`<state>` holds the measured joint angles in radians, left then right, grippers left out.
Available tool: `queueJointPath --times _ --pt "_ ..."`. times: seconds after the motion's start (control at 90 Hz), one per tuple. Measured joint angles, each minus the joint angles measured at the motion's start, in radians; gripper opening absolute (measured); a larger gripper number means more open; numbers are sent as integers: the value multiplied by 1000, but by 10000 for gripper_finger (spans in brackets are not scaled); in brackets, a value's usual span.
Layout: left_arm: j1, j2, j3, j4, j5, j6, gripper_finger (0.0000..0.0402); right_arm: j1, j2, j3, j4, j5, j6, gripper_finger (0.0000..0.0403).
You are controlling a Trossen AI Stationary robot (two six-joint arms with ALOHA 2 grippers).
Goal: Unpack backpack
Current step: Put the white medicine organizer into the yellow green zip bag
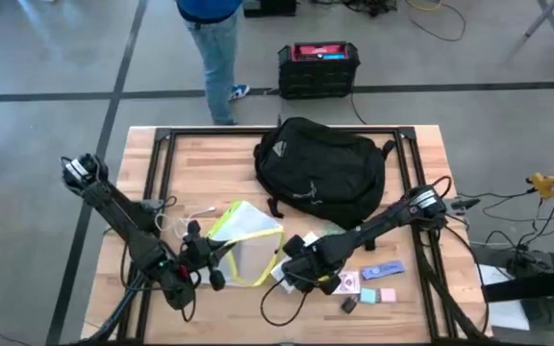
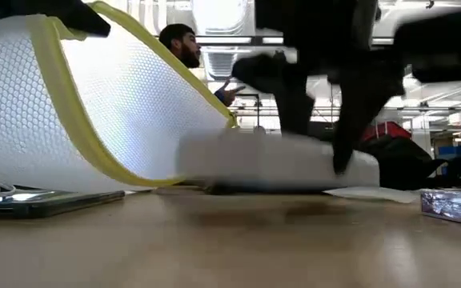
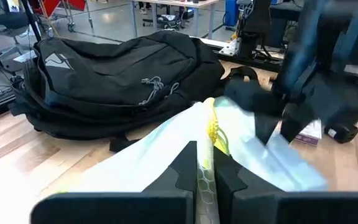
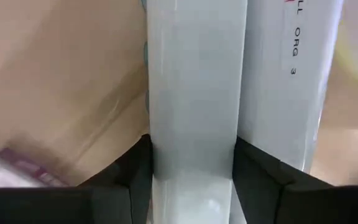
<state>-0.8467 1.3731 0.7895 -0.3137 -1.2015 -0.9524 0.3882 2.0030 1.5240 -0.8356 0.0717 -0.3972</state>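
Observation:
The black backpack (image 1: 320,168) lies on its side at the table's far middle; the left wrist view shows it too (image 3: 117,81). Nearer, a white mesh pouch (image 1: 246,245) with a yellow zip edge stands up off the table, and my left gripper (image 1: 215,263) is shut on it. To its right, my right gripper (image 1: 294,272) is shut on a white box (image 2: 278,164) low over the table top. My left gripper pinches the pouch's yellow zip edge (image 3: 206,177) between its two fingers, coming level from the table's left. The pouch hangs down from the fingers, its mesh wall curving down to the table. My right gripper pinches the white box across its narrow sides (image 4: 194,112), fingers (image 2: 294,104) pointing down from above. The box lies level; I cannot tell whether its underside touches the table.
A phone (image 2: 46,200) and a white cable (image 1: 188,213) lie near the left arm. A purple pack (image 1: 383,270) and pink cards (image 1: 378,295) lie near the right arm. A person (image 1: 214,48) and a black box with a red top (image 1: 318,67) are beyond the far edge.

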Motion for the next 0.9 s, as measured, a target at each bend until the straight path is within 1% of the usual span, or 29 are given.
queueJointPath --times 0.178,0.456,0.567,0.711,0.9 --pt "0 0 0 27 7 0 0 4 -40 4 -1 2 40 156" --pt "2 0 -1 107 10 5 0 -15 -41 87 26 7 106 151" --pt "7 36 -1 163 -12 32 0 -32 -41 122 52 8 137 149" --pt "41 118 -1 296 -11 103 0 -57 -41 137 79 7 166 149" --pt "79 186 -2 501 45 260 0 -83 -29 128 85 -12 186 138"
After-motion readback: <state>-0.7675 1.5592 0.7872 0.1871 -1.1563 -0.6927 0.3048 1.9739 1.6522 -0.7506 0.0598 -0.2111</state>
